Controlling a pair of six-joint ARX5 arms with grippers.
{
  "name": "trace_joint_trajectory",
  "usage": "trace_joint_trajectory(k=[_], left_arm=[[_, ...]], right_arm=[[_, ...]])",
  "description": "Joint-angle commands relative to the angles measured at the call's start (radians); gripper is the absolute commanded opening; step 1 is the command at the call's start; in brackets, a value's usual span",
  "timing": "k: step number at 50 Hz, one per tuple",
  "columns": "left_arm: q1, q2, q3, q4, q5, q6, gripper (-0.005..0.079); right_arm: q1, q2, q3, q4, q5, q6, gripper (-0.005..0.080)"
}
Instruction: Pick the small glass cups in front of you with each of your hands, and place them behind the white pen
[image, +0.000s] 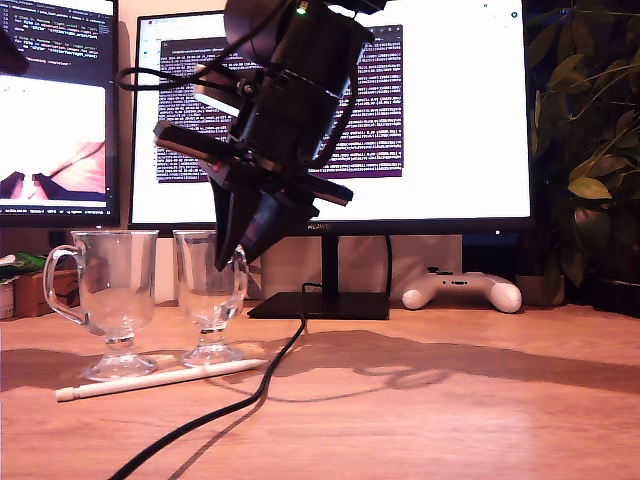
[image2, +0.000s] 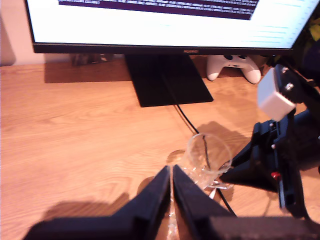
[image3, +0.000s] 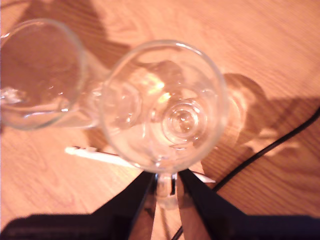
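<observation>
Nearest: black cable (image: 215, 410) crossing the worktop (image: 450, 400).
Cups: two glass cups (image: 110, 300) (image: 210, 300) stand just behind the white pen (image: 160, 380).
My second gripper (image3: 166, 186): jaws clenched on a cup's handle (image3: 166, 190); open gently.
My first gripper (image2: 171, 192): jaws nearly together, apparently empty.

Two glass cups (image: 104, 300) (image: 209, 295); one white pen (image: 160, 380); one black cable (image: 225, 410); two monitors (image: 440, 110) (image: 55, 110); one game controller (image: 462, 291).

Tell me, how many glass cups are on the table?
2. One glass cup stands toward the exterior view's left; the other glass cup stands beside it, nearer the black cable. Both are behind the white pen.
</observation>
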Motion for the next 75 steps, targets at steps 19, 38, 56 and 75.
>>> trace_joint_trajectory(k=[19, 38, 56, 75], left_arm=[[-0.003, -0.004, 0.001, 0.003, 0.002, -0.003, -0.0019], [-0.003, -0.004, 0.001, -0.018, 0.002, 0.005, -0.0019], [-0.003, -0.004, 0.001, -0.106, 0.002, 0.039, -0.0019], [-0.003, -0.030, 0.001, -0.241, 0.009, 0.081, -0.0019]], right_arm=[[0.010, 0.010, 0.059, -0.037, -0.011, 0.024, 0.0202], [0.010, 0.010, 0.141, -0.181, -0.011, 0.024, 0.0202], [-0.005, -0.003, 0.142, -0.283, -0.010, 0.023, 0.0142], [-0.092, -0.074, 0.142, -0.314, 0.002, -0.045, -0.0010]])
